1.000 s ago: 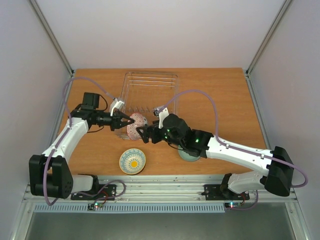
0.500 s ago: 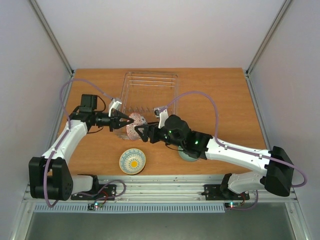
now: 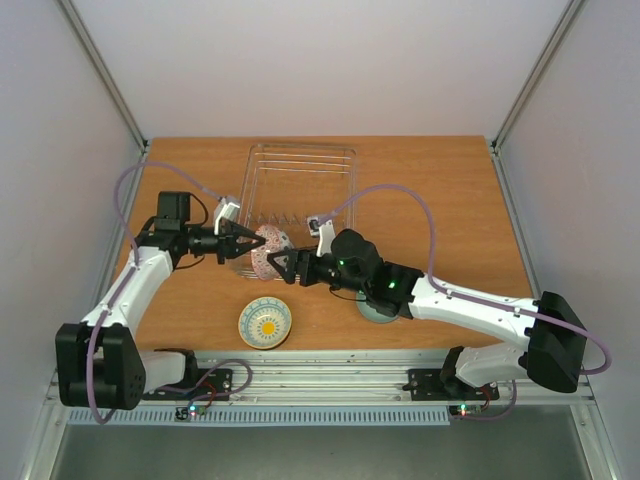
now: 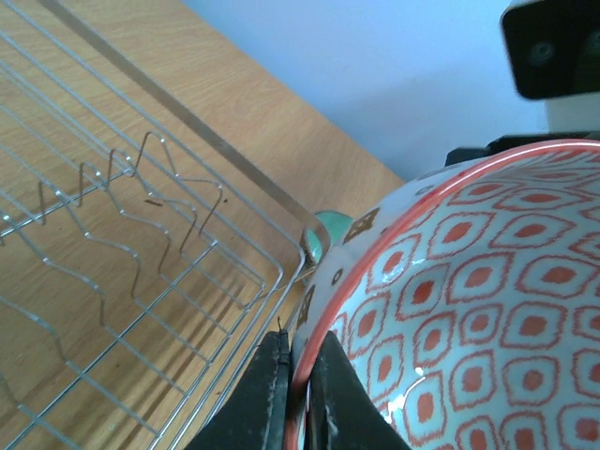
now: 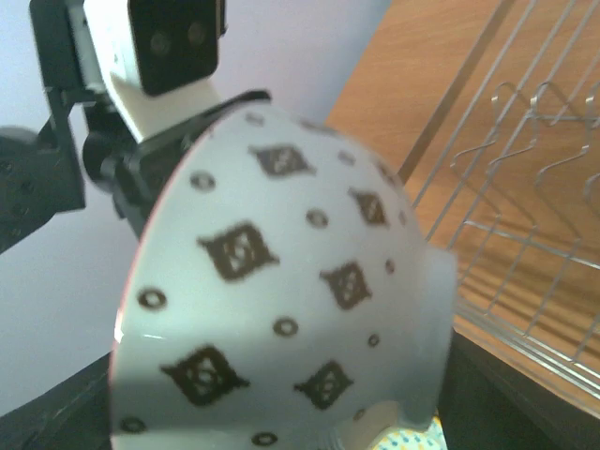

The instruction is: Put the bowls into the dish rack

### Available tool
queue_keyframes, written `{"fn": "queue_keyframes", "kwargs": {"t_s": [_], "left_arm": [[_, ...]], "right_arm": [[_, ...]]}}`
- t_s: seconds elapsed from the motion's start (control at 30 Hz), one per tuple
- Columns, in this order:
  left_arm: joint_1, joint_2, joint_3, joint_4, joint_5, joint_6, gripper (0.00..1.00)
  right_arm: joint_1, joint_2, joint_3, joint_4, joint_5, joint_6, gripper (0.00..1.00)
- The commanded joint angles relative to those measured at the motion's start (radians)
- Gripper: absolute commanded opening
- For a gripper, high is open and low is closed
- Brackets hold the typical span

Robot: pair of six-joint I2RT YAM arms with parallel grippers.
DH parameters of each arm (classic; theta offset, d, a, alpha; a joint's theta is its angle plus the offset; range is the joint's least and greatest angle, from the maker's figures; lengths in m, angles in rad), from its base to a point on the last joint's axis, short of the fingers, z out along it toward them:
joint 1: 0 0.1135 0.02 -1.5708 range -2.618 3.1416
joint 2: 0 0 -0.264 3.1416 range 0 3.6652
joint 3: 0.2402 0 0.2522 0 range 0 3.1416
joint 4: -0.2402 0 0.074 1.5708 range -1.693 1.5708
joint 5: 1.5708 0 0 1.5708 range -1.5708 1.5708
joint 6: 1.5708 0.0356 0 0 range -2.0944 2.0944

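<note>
The red/pink patterned bowl hangs on edge in the air, just in front of the near left corner of the dish rack. My left gripper is shut on its rim; the left wrist view shows the red rim pinched between the gripper's fingers. My right gripper is at the bowl's white, dark-diamond underside, jaws spread wide on either side of the foot. A white, blue-patterned bowl sits near the front edge. A mint green bowl lies partly hidden under my right arm.
The rack's wire prongs show in the left wrist view and the right wrist view, with no bowls inside. Grey walls close in the table on the left, right and back. Purple cables loop over both arms.
The right gripper has shifted slightly left; the left gripper and the red/pink bowl have hardly moved. The other bowls have not moved.
</note>
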Motion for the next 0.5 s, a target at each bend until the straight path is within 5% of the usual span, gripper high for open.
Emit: {"fn": "queue_keyframes", "kwargs": {"t_s": [0.0,0.13,0.47], "left_arm": [[0.009,-0.04,0.004,0.104,0.11,-0.055,0.0],[0.016,-0.039,0.003,0.107,0.118,-0.057,0.0],[0.02,-0.016,0.004,0.092,0.138,-0.049,0.0]], "right_arm": [[0.01,0.011,-0.021,0.053,-0.108,0.016,0.8],[0.01,0.022,-0.022,0.072,-0.126,0.016,0.89],[0.011,0.017,-0.023,0.067,-0.093,0.007,0.34]]}}
